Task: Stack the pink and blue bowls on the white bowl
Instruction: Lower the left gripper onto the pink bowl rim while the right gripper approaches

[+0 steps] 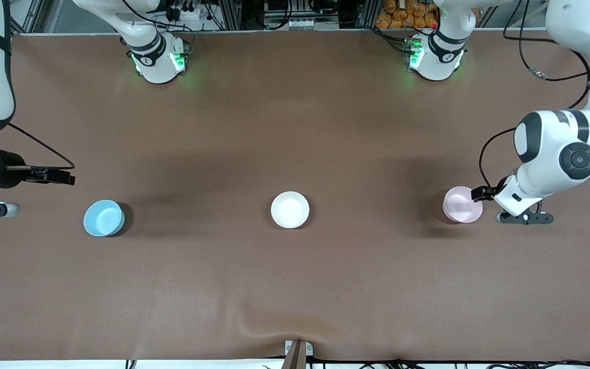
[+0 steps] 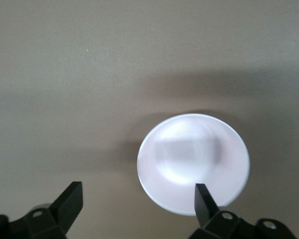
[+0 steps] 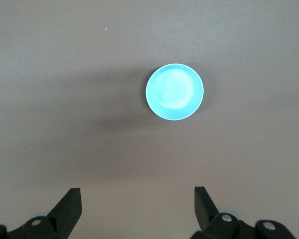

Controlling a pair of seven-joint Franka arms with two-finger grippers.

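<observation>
On table [image 1: 295,287] – three bowls, unstacked

The three bowls look smooth and glossy, like glazed ceramic or hard plastic: the pink bowl [image 1: 462,204], the white bowl [image 1: 290,209] and the blue bowl [image 1: 103,218] each catch a soft sheen. The table [image 1: 295,287] wears a matt brown cloth, rumpled near the frame's lower middle. The arms' shells are glossy white plastic.
</observation>
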